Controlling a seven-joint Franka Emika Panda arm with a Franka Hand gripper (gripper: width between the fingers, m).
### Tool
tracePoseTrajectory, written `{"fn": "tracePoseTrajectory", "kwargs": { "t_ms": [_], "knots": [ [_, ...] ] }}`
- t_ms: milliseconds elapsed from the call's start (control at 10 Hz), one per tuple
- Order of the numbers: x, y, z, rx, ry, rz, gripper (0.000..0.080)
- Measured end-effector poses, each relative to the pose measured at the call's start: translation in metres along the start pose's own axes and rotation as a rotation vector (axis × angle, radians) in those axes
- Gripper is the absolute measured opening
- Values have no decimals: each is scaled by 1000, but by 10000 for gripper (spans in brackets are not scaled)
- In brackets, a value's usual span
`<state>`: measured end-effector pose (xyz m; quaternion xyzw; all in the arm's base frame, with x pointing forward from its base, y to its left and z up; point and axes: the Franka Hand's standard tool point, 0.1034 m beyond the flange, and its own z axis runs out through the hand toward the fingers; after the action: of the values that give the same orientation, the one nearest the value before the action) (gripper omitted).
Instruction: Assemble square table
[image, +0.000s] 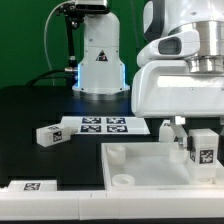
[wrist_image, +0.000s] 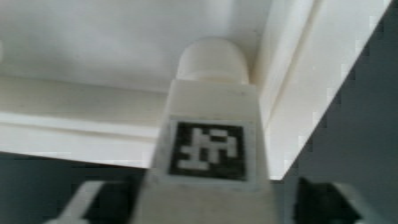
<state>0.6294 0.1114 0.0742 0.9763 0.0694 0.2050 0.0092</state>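
The white square tabletop (image: 140, 172) lies at the front with its raised rim up and a round socket (image: 120, 180) at its near corner. My gripper (image: 199, 142) is part open around a chunky white leg (image: 203, 150) with a black-and-white tag and the leg stands in the tabletop's corner at the exterior view's right. In the wrist view the leg (wrist_image: 210, 110) runs between my fingers (wrist_image: 98, 203), and its rounded end lies close to the tabletop's inner corner rim (wrist_image: 294, 70). A loose tagged leg (image: 47, 134) lies on the black table.
The marker board (image: 100, 125) lies behind the tabletop. A long white bar with one tag (image: 30, 187) lies at the front on the exterior view's left. The robot base (image: 98, 60) stands at the back. A small white part (image: 164, 127) lies beside the marker board.
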Motion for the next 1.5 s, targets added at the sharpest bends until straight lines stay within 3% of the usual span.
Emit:
{"fn": "tracePoseTrajectory", "kwargs": {
  "t_ms": [100, 300, 500, 700, 1000, 1200, 1300, 1500],
  "knots": [
    [1, 4, -4, 7, -67, 19, 626],
    [8, 7, -9, 24, -159, 70, 642],
    [5, 7, -11, 44, -326, 128, 648],
    [0, 4, -7, 51, -414, 172, 649],
    [8, 5, -2, 39, -382, 218, 649],
    [8, 5, -2, 30, -382, 265, 381],
    [8, 5, -2, 12, -384, 364, 284],
    [8, 4, -2, -18, -387, 518, 285]
  ]
}}
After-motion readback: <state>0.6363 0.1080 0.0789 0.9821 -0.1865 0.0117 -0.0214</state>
